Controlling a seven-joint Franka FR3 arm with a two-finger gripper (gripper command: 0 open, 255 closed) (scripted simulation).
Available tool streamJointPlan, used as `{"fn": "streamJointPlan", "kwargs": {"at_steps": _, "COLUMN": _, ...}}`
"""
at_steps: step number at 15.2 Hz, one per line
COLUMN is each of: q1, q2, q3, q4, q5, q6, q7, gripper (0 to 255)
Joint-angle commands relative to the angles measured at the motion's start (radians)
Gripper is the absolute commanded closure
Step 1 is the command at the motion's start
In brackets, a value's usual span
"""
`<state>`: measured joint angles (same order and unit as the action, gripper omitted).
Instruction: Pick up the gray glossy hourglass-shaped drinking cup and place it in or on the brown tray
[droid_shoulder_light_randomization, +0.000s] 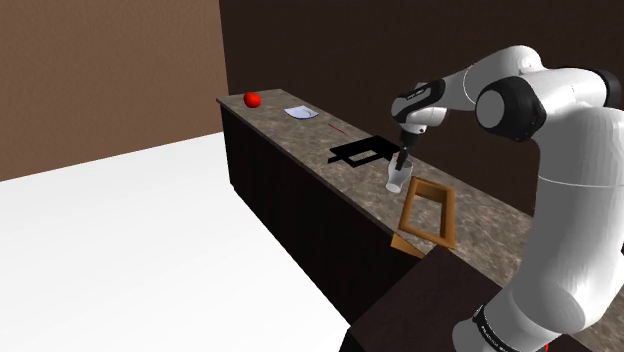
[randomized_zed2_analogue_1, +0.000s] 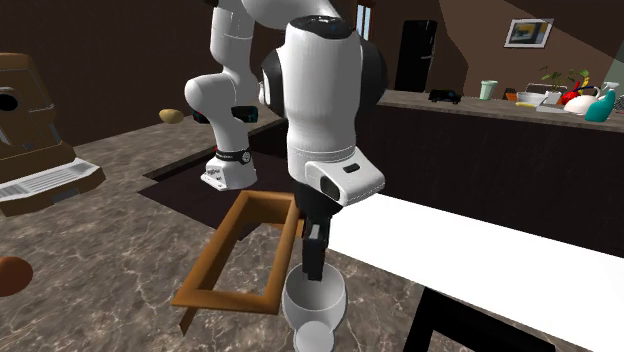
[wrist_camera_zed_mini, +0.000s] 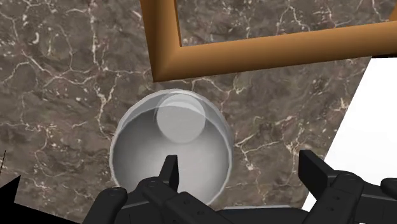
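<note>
Cup stands upright on the bench beneath your tool, whose fingers are spread wide, one inside the bowl, one outside the rim, nothing clasped. You look to be at the grasp: pinch that wall, then lift to the tray just beyond.

One cup, one tray, one red fruit.

Marble counter, brown walls, white floor
</note>
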<state>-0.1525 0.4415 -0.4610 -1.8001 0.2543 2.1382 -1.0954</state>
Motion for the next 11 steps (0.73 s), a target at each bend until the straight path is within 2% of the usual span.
{"fn": "streamJointPlan", "kwargs": {"at_steps": 1, "q1": -0.009, "q2": 0.025, "q3": 0.007, "q4": 0.005, "q5": 0.012, "q6": 0.017, "q7": -0.013, "gripper": 0}}
{"fn": "streamJointPlan", "kwargs": {"at_steps": 7, "q1": -0.016, "q2": 0.065, "q3": 0.021, "q4": -0.017, "q5": 0.036, "q6": 0.075, "q7": -0.028, "gripper": 0}}
{"fn": "streamJointPlan", "kwargs": {"at_steps": 11, "q1": -0.016, "q2": 0.065, "q3": 0.021, "q4": -0.017, "q5": 0.036, "q6": 0.075, "q7": -0.028, "gripper": 0}}
